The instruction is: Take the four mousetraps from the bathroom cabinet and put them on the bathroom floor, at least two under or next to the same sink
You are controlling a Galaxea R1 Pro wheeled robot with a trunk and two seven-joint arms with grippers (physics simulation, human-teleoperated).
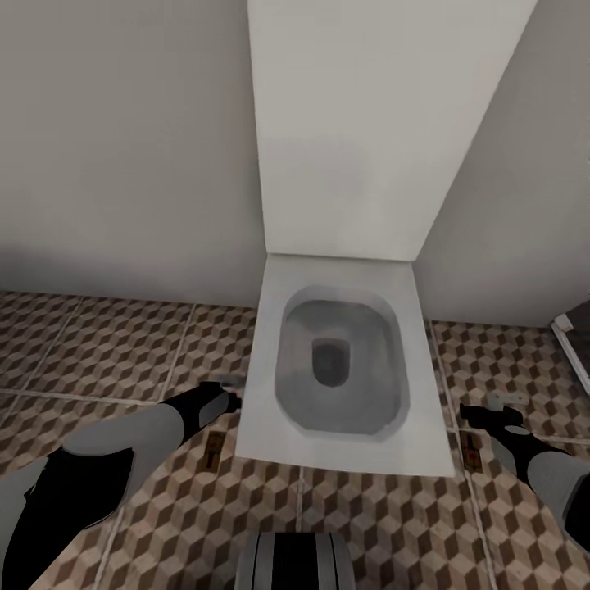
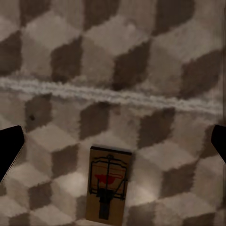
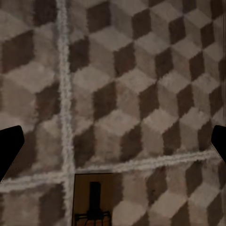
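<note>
Two mousetraps lie flat on the cube-patterned bathroom floor, one on each side of a white toilet. The left mousetrap lies just below my left gripper. In the left wrist view this mousetrap lies on the tile, with the left gripper open and its dark fingertips far apart. The right mousetrap lies under my right gripper. In the right wrist view that gripper is open above the mousetrap, touching nothing. The cabinet and sink are out of view.
The toilet, with its tall white cistern panel, stands against the pale wall straight ahead, between my arms. A dark object with a pale rim sits at the right edge. My base shows at the bottom. Open tile lies to the left.
</note>
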